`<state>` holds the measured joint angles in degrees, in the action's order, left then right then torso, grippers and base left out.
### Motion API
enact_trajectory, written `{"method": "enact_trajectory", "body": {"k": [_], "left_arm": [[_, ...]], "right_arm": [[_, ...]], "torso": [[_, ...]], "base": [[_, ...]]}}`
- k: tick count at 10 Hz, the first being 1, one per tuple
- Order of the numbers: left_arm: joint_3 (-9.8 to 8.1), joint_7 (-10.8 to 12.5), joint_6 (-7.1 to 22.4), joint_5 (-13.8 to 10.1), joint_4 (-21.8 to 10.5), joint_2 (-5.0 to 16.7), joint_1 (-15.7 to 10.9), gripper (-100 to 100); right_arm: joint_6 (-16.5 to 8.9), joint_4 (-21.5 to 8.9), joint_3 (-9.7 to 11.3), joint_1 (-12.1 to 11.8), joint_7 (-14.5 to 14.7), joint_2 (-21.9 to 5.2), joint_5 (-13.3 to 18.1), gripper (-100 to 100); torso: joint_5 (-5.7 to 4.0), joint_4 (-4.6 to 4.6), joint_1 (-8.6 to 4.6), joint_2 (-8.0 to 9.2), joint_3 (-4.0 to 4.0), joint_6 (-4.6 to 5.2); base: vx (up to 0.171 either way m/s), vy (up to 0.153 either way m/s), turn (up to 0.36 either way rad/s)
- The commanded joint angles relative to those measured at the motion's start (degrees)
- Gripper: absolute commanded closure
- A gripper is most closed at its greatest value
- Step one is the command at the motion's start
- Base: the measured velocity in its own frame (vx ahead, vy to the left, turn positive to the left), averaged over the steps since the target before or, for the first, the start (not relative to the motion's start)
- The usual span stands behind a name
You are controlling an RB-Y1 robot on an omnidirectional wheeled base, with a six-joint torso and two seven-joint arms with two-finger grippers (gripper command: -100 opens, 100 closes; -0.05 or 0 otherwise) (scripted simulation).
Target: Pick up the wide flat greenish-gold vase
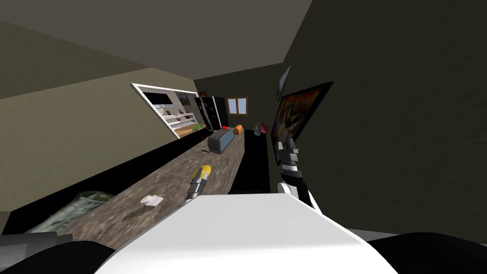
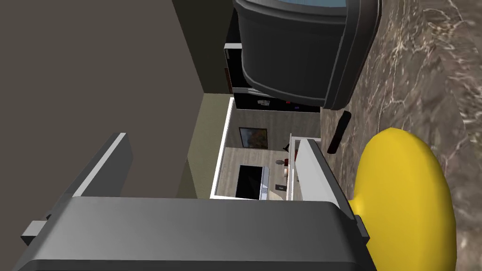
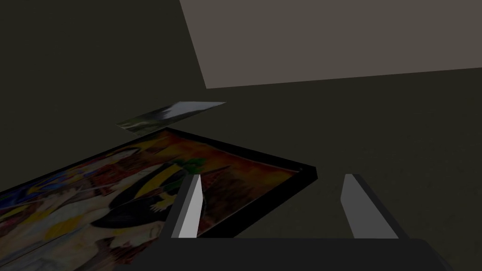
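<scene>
Gaping L fingers [image 2: 308,164] (wide) sit beside yellow lemon [image 2: 405,202].

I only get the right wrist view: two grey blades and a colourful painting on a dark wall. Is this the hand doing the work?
Observer: No. The left gripper is the one down at the counter, beside a rounded yellow lemon.
Visitor: Has it got hold of it?
Observer: No. In the left wrist view its fingers stand open with nothing between them, and the lemon lies just outside one of them.
Visitor: Anything else on there?
Observer: A dark grey toaster stands further along the counter, beyond the lemon.
</scene>
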<state>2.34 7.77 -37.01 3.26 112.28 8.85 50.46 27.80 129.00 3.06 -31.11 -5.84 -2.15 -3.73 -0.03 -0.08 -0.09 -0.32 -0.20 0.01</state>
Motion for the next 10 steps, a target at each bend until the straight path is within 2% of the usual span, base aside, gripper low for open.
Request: {"method": "enact_trajectory", "body": {"k": [1,2,4,5,6,7,8,9,10], "left_arm": [[-0.12,1.07,-0.75,0.46,-2.86,0.94,2.86,-100],[-0.12,1.07,-0.75,0.46,-3.08,0.94,3.06,-100],[-0.25,2.62,-1.66,1.49,-7.6,2.38,7.08,-100],[-0.25,2.62,-1.66,1.49,-8.45,2.38,7.97,-100],[-0.25,2.62,-1.66,1.49,-8.45,2.38,8.49,-100],[-0.43,3.41,-2.15,2.0,-11.32,3.13,10.46,-100],[-0.43,3.41,-2.15,2.0,-11.32,3.13,11.2,-100],[-0.68,4.21,-2.67,2.52,-13.61,3.91,13.53,-100],[-0.68,4.21,-2.67,2.52,-14.3,3.91,13.87,-100]], "right_arm": [[0.0,0.0,0.0,0.0,0.0,0.0,0.0,0],[0.0,0.0,0.0,0.0,0.0,0.0,0.0,0],[0.0,0.0,0.0,-0.01,0.0,0.0,0.0,0],[0.0,0.0,0.0,-0.01,0.0,0.0,0.0,0],[0.0,0.0,0.0,-0.01,0.0,0.0,0.0,0],[0.0,0.0,0.0,0.0,0.0,0.0,0.0,0],[0.0,0.0,0.0,0.0,0.0,0.0,0.0,0],[0.0,0.0,0.0,0.0,0.0,0.0,0.0,0],[0.0,0.0,0.0,0.01,0.0,0.0,0.0,0]], "torso": [[0.0,0.0,0.0,0.0,0.0,0.0],[-0.01,-0.02,-0.06,-0.1,-0.05,0.0],[-0.02,-0.04,-0.11,-0.17,-0.09,-0.01],[-0.03,-0.08,-0.18,-0.43,-0.24,0.01],[-0.04,-0.08,-0.13,-0.32,-0.19,-0.01],[-0.01,-0.01,-0.01,0.01,-0.01,0.0],[-0.01,0.01,-0.06,0.03,0.02,0.0],[-0.02,0.0,-0.04,0.04,0.02,0.0],[0.0,0.0,0.02,0.0,0.0,0.02]], "base": [[0.125,-0.046,-0.054],[0.117,-0.049,-0.016],[0.189,-0.07,-0.078],[0.17,-0.058,-0.029],[0.051,-0.017,0.015],[0.08,-0.04,-0.086],[0.09,-0.034,-0.055],[0.1,-0.019,-0.188],[0.103,-0.006,-0.057]]}}
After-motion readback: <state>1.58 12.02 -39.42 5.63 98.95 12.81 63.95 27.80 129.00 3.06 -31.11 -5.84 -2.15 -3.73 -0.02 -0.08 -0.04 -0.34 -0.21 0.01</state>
